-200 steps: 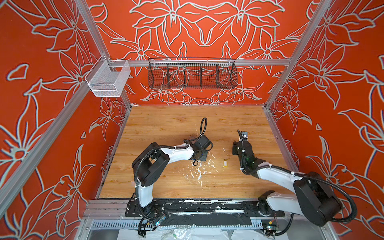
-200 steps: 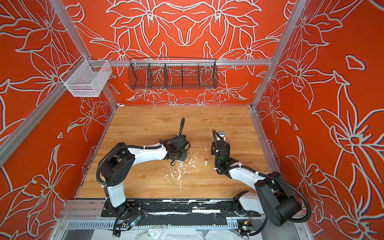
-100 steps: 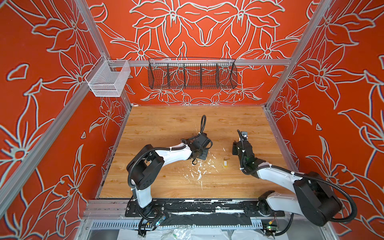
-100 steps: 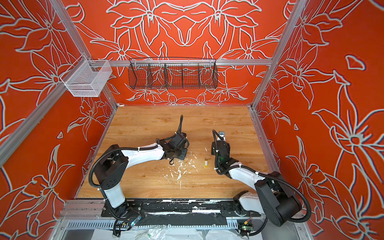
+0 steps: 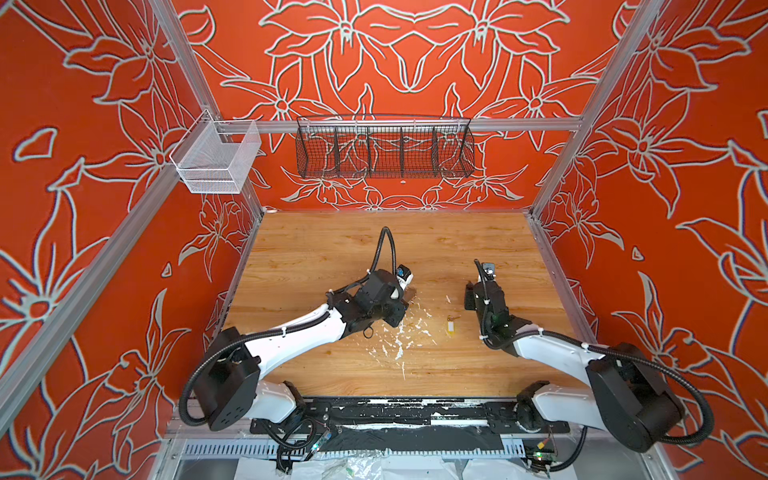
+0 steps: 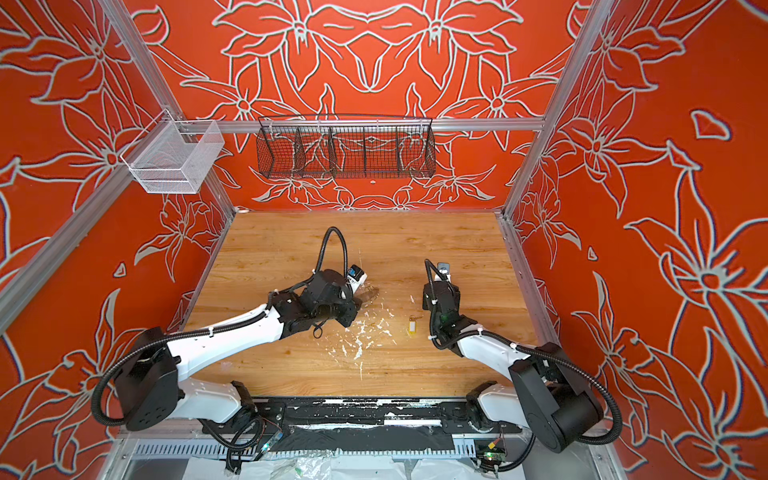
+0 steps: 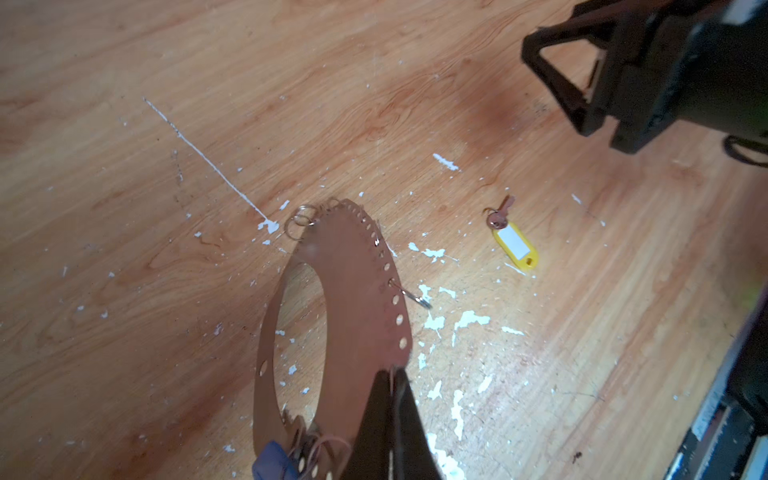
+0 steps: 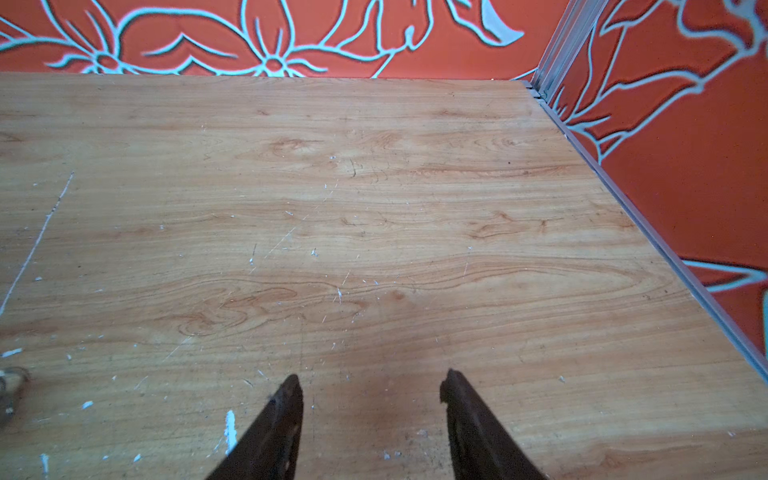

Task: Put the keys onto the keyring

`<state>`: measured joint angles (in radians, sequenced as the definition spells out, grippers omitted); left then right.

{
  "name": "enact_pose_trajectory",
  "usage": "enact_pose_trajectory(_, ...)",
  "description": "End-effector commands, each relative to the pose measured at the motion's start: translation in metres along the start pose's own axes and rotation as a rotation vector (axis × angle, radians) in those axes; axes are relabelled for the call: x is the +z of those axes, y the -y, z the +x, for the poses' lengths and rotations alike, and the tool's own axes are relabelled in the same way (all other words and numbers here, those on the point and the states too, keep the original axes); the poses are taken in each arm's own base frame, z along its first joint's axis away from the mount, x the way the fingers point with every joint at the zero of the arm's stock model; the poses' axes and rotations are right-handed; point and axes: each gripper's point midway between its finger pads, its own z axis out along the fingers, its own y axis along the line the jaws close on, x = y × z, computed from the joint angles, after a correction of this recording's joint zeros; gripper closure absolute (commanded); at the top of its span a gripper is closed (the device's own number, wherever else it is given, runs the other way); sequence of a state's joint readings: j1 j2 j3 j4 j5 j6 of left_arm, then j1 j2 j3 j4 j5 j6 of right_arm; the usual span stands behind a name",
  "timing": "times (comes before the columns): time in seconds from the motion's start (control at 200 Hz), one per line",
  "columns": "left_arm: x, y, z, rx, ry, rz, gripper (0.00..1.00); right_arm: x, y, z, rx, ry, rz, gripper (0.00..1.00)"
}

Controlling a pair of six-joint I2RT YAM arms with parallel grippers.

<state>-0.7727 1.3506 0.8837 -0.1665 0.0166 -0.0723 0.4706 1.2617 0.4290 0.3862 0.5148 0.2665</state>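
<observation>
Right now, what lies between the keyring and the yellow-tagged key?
Only bare wood with white paint flecks, in the left wrist view, between keyring and yellow-tagged key.

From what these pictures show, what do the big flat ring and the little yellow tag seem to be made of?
The keyring looks like thin sheet, perhaps plastic or metal; it is flat, dull brown, with punched holes along its edge. I cannot tell which. Its small split rings glint like metal wire. The yellow tag looks like glossy moulded plastic with a white paper label.
</observation>
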Motion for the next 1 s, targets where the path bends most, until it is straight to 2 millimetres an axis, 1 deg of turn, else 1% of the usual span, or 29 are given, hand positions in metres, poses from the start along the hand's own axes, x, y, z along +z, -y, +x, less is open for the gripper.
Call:
enact_pose_trajectory(0.0, -0.012, 0.011, -0.014, 0.079, 0.092, 0.051, 0.95, 0.002, -0.002, -0.006, 0.019, 0.000, -0.001, 0.44)
enact_pose_trajectory(0.08, -0.016, 0.012, -0.013, 0.091, 0.106, 0.062, 0.95, 0.001, -0.003, -0.007, 0.016, 0.003, -0.012, 0.43)
enact_pose_trajectory(0.125, -0.018, 0.013, -0.012, 0.097, 0.110, 0.067, 0.95, 0.001, -0.009, -0.006, 0.001, 0.002, -0.047, 0.43)
enact_pose_trajectory(0.16, -0.019, 0.013, -0.012, 0.098, 0.114, 0.070, 0.95, -0.002, -0.018, -0.006, -0.010, 0.007, -0.106, 0.43)
enact_pose_trajectory(0.205, -0.021, 0.014, -0.012, 0.101, 0.119, 0.075, 0.95, -0.008, -0.035, -0.006, -0.042, 0.026, -0.220, 0.45)
enact_pose_trajectory(0.245, -0.022, 0.016, -0.012, 0.105, 0.123, 0.082, 0.95, -0.020, -0.054, -0.006, -0.073, 0.055, -0.358, 0.46)
enact_pose_trajectory(0.295, -0.024, 0.018, -0.013, 0.110, 0.129, 0.093, 0.95, -0.041, -0.077, -0.007, -0.111, 0.115, -0.542, 0.45)
enact_pose_trajectory(0.36, -0.027, 0.020, -0.014, 0.114, 0.134, 0.106, 0.95, -0.068, -0.093, -0.004, -0.140, 0.193, -0.706, 0.43)
enact_pose_trajectory(0.455, -0.030, 0.025, -0.016, 0.124, 0.144, 0.134, 0.96, -0.094, -0.104, 0.001, -0.192, 0.264, -0.826, 0.40)
enact_pose_trajectory(0.53, -0.034, 0.030, -0.017, 0.133, 0.153, 0.161, 0.97, -0.114, -0.121, 0.004, -0.259, 0.294, -0.942, 0.39)
enact_pose_trajectory(0.616, -0.038, 0.039, -0.019, 0.151, 0.160, 0.211, 0.97, -0.128, -0.142, 0.016, -0.360, 0.295, -1.020, 0.39)
enact_pose_trajectory(0.671, -0.042, 0.043, -0.020, 0.159, 0.167, 0.235, 0.98, -0.135, -0.149, 0.025, -0.402, 0.310, -1.055, 0.39)
enact_pose_trajectory(0.786, -0.049, 0.045, -0.020, 0.162, 0.177, 0.249, 0.98, -0.151, -0.155, 0.029, -0.435, 0.356, -1.118, 0.35)
enact_pose_trajectory(0.896, -0.055, 0.051, -0.018, 0.174, 0.190, 0.281, 0.98, -0.153, -0.161, 0.034, -0.478, 0.331, -1.139, 0.35)
enact_pose_trajectory(0.996, -0.062, 0.054, -0.018, 0.191, 0.200, 0.304, 0.98, -0.152, -0.161, 0.032, -0.476, 0.339, -1.124, 0.35)
